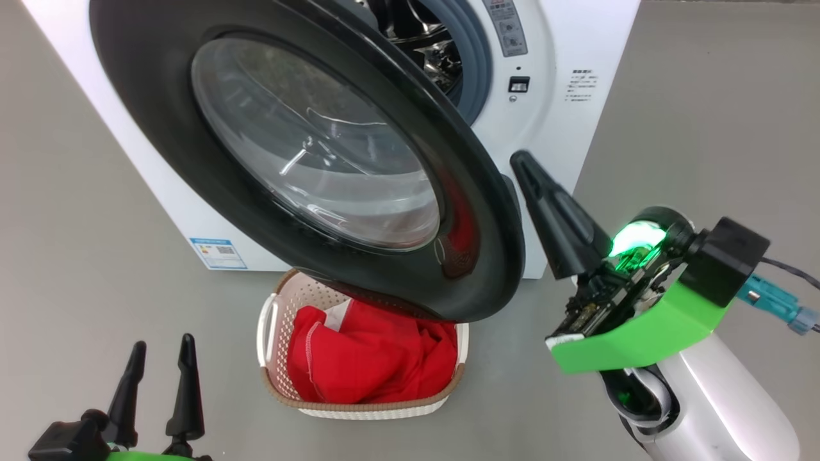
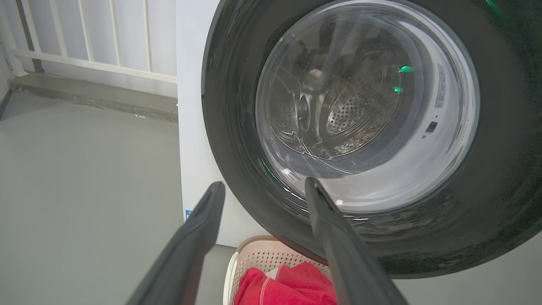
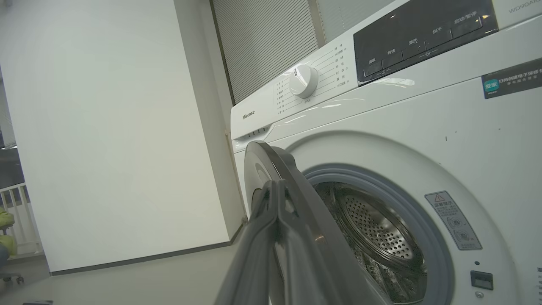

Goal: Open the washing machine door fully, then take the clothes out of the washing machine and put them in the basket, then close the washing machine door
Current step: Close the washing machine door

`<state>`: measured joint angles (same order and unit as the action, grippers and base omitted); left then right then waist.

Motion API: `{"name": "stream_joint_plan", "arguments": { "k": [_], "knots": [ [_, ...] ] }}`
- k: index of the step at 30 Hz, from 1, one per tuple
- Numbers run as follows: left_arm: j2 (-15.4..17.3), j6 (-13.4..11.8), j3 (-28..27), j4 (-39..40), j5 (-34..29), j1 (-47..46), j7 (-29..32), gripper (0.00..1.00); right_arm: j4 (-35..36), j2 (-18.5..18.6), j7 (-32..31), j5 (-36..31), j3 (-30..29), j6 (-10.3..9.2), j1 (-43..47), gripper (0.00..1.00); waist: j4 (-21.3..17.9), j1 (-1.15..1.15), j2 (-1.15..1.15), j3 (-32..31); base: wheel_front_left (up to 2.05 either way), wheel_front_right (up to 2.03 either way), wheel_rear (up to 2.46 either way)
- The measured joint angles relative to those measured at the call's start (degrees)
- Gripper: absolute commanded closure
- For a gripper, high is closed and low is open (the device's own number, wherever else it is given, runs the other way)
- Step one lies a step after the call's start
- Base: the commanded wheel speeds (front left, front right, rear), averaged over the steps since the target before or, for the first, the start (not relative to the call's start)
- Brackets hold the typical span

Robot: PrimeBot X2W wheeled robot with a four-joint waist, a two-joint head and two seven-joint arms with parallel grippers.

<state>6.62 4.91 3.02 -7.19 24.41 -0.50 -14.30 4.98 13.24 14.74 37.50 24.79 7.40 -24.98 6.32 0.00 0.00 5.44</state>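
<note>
The washing machine is a white front-loader. Its round black door stands partly swung out, and the steel drum shows behind it. The red clothes lie in the cream basket on the floor under the door's lower rim. My right gripper is shut on nothing, its tip right beside the door's free edge; I cannot tell whether it touches. In the right wrist view the gripper overlaps the edge-on door. My left gripper is open at the lower left, short of the door and basket.
Grey floor surrounds the machine on both sides. A white railing stands behind it to the left, and a white wall runs beside it. A blue sticker marks the machine's lower corner.
</note>
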Motion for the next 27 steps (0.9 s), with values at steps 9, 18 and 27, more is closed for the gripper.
{"name": "stream_joint_plan", "arguments": {
  "k": [9, 18, 27],
  "knots": [
    [-0.4, 0.5, 0.0, -0.2, -0.1, 0.0, 0.0, 0.0, -5.9, 4.9, 0.0, -2.7, 6.2, 0.0, 0.3, 1.0, 1.5, 0.0, 0.0, 0.3, 0.0, 0.0, 0.0],
    [-0.7, 0.9, 0.0, -0.2, -0.1, 0.0, 0.0, 0.0, -12.2, 5.2, 0.0, -3.7, 8.3, 0.0, 0.2, 1.0, 2.1, 0.0, 0.0, 1.7, 0.0, 0.0, 0.0],
    [-1.0, 1.1, -0.3, -0.2, -0.6, -0.4, 0.0, 0.0, -15.4, 5.6, 0.0, -3.7, 7.7, 0.0, -1.2, 1.0, 3.0, 0.0, 0.0, 3.8, 0.0, 0.0, 0.0]
  ]
}}
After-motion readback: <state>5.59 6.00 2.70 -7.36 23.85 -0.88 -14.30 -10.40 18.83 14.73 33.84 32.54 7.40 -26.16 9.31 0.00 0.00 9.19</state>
